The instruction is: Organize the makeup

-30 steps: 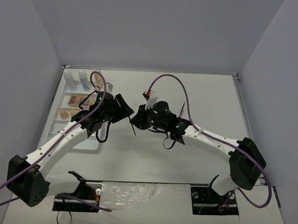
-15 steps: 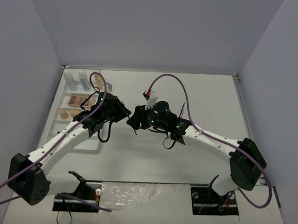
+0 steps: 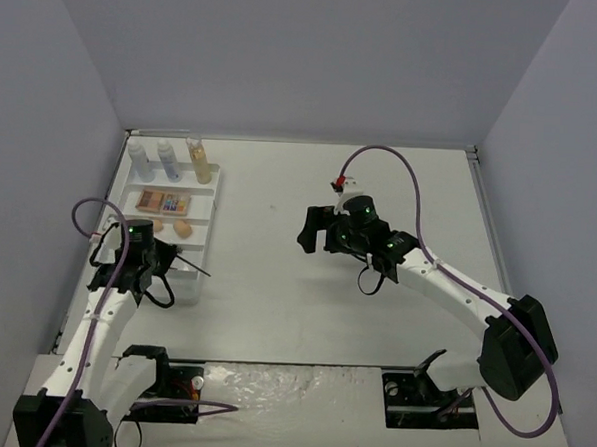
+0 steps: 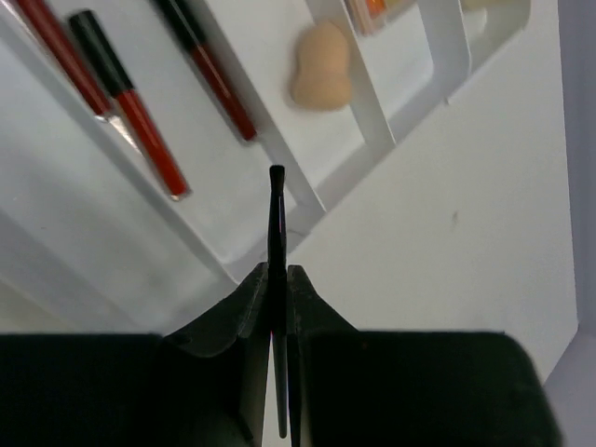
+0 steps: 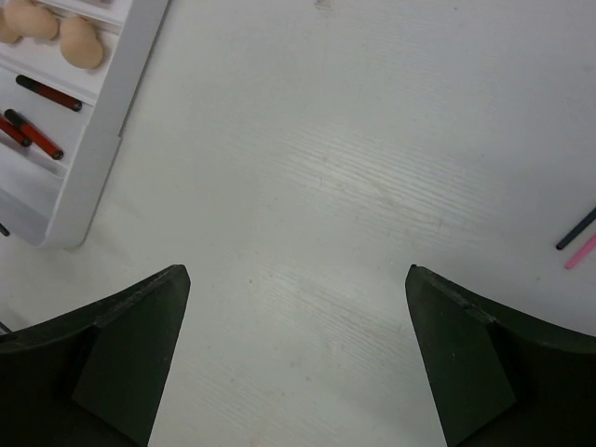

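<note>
My left gripper is shut on a thin black brush, whose tip sticks out over the near corner of the white slotted tray. In the top view this gripper hangs by the tray's near end. Red-and-black pencils and a peach sponge lie in the tray's slots. Two clear bottles and an amber bottle stand at the tray's far end, beside a palette. My right gripper stands open and empty over bare table, mid-table in the top view.
A dark pencil and a pink one lie loose on the table at the right edge of the right wrist view. The tray's side wall runs along that view's left, with sponges and pencils inside.
The grippers met mid-table around the thin brush. The left shut on it, the right opened, and both drew apart: the left back to the tray's near end, the right slightly rightward.
</note>
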